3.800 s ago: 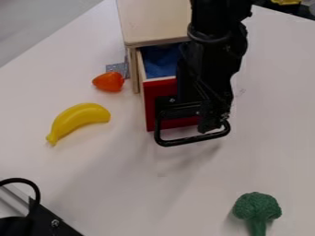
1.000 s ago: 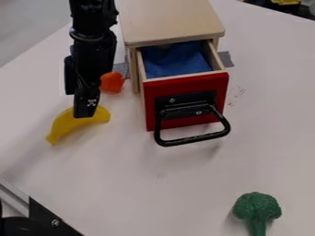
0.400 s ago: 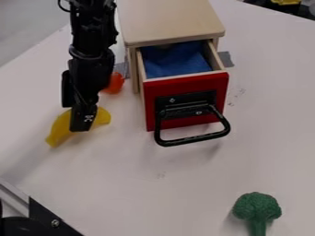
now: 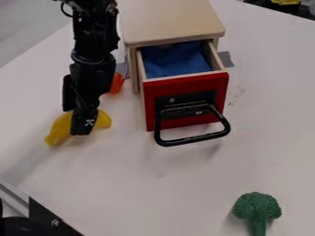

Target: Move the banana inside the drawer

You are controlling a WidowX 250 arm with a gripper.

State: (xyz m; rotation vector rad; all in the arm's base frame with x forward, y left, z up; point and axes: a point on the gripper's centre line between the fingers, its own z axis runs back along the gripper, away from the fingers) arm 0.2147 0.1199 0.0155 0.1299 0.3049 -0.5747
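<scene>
The black gripper (image 4: pixel 81 120) is low at the left, left of the drawer, directly over the middle of the yellow banana (image 4: pixel 60 128). It hides the banana's middle; the curved right end and the lower left end show on either side of it. Whether it holds the banana I cannot tell. The banana appears to lie on the white table. The drawer (image 4: pixel 186 84), with a red front and black handle, is pulled out of its wooden cabinet, and blue lining shows inside.
An orange-red toy (image 4: pixel 116 83) lies between the arm and the cabinet (image 4: pixel 169 20). Green toy broccoli (image 4: pixel 257 208) is on the table (image 4: pixel 184 184) at the lower right. A dark device with a metal edge occupies the lower left corner.
The gripper went from in front of the drawer to the left, over the banana, then lower. Most recently it has moved slightly, and the banana has shifted a little.
</scene>
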